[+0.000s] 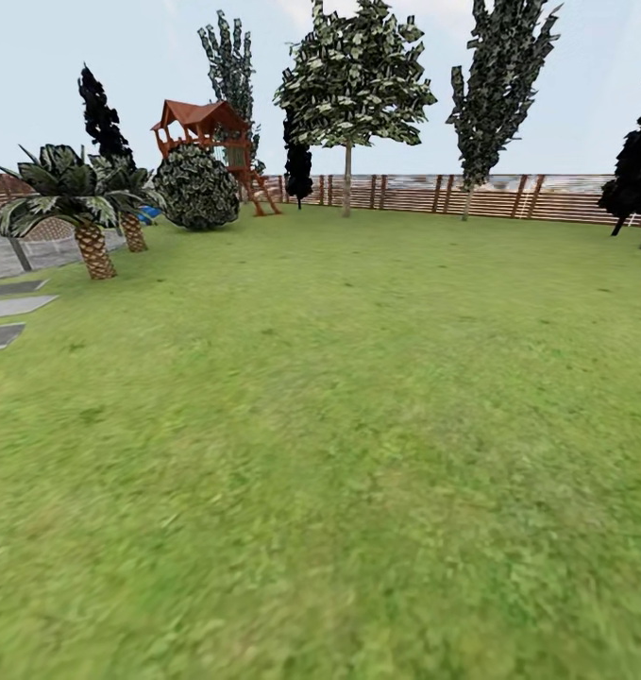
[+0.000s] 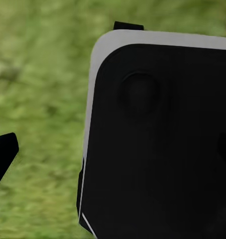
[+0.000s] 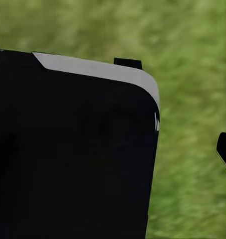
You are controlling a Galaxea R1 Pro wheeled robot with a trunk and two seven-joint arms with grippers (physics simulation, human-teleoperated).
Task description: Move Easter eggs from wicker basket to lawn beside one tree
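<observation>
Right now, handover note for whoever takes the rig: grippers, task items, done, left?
Grippers: state cannot be told; both wrist views show dark robot body over grass.
Scene: head view looks across the lawn to the fence, with a pale-trunked tree ahead and the playset further left.
Eggs and basket: not in sight here.
Done: nothing confirmed.
Left: find the basket, move all three eggs beside one tree.

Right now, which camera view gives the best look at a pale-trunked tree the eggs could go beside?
The head view: the pale-trunked tree stands whole before the fence. Both wrist views show blurred lawn behind the robot's dark body, no tree.
</observation>
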